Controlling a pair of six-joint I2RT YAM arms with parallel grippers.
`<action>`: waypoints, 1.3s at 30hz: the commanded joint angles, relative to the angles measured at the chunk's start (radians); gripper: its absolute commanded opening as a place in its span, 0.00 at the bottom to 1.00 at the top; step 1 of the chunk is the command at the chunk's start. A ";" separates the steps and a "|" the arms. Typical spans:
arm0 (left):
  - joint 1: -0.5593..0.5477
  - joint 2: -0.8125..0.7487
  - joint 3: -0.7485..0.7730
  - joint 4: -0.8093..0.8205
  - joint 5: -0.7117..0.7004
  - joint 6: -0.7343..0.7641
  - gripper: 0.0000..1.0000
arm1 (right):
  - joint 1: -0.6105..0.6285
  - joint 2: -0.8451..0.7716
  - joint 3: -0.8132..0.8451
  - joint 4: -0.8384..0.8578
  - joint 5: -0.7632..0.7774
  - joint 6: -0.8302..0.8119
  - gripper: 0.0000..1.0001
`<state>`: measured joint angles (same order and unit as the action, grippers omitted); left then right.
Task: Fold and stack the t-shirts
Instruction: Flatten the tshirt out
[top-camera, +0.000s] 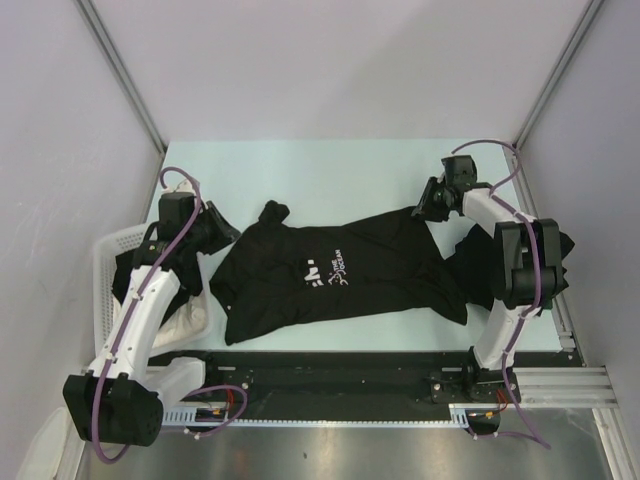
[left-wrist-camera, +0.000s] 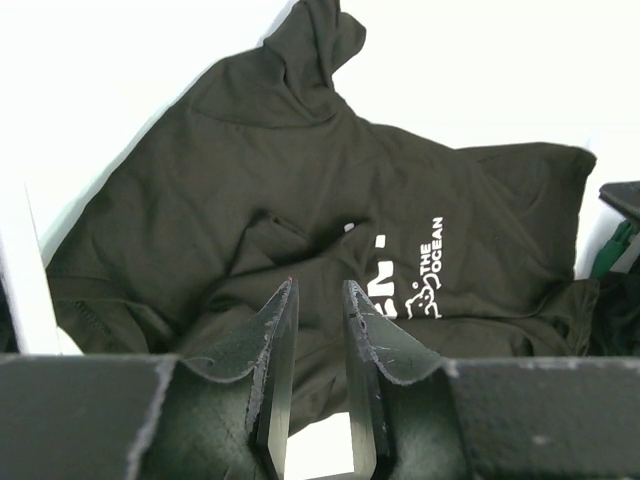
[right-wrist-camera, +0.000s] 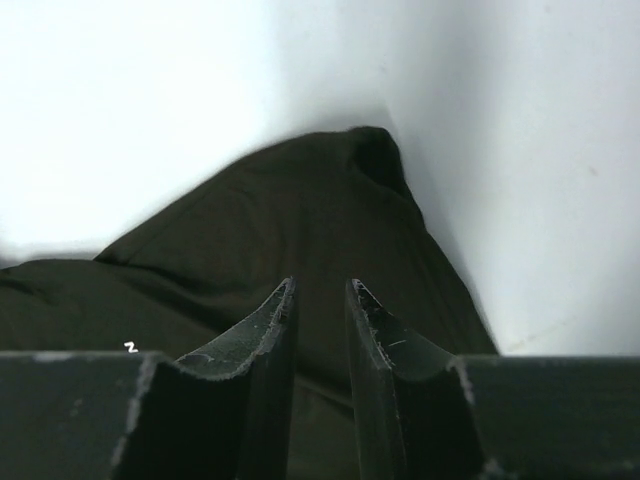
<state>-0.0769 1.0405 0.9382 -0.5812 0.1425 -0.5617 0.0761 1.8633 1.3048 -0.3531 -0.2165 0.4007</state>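
A black t-shirt (top-camera: 330, 275) with white lettering lies spread and wrinkled across the middle of the table, and it fills the left wrist view (left-wrist-camera: 300, 180). My left gripper (top-camera: 215, 235) hovers at its left edge; its jaws (left-wrist-camera: 318, 285) stand narrowly open with nothing between them. My right gripper (top-camera: 425, 205) is at the shirt's far right corner, over the black fabric (right-wrist-camera: 300, 230); its jaws (right-wrist-camera: 320, 283) are also narrowly open and hold nothing. More black t-shirts lie bunched in the basket (top-camera: 125, 275) and under the right arm (top-camera: 565, 250).
A white lattice basket (top-camera: 108, 250) stands at the table's left edge, with a white cloth (top-camera: 185, 320) inside it. Grey walls close in the left, back and right sides. A black rail (top-camera: 340, 365) runs along the near edge.
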 joint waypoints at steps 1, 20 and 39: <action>-0.008 -0.017 0.034 -0.014 0.005 0.037 0.29 | 0.004 0.016 0.063 0.094 -0.009 -0.039 0.30; -0.009 -0.002 0.057 -0.023 0.012 0.055 0.29 | 0.007 0.091 0.119 0.105 0.017 -0.180 0.31; -0.015 0.000 0.063 -0.037 0.020 0.068 0.29 | 0.010 0.235 0.261 0.095 0.042 -0.278 0.31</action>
<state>-0.0830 1.0420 0.9577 -0.6167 0.1440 -0.5152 0.0811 2.0491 1.4914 -0.2707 -0.1734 0.1551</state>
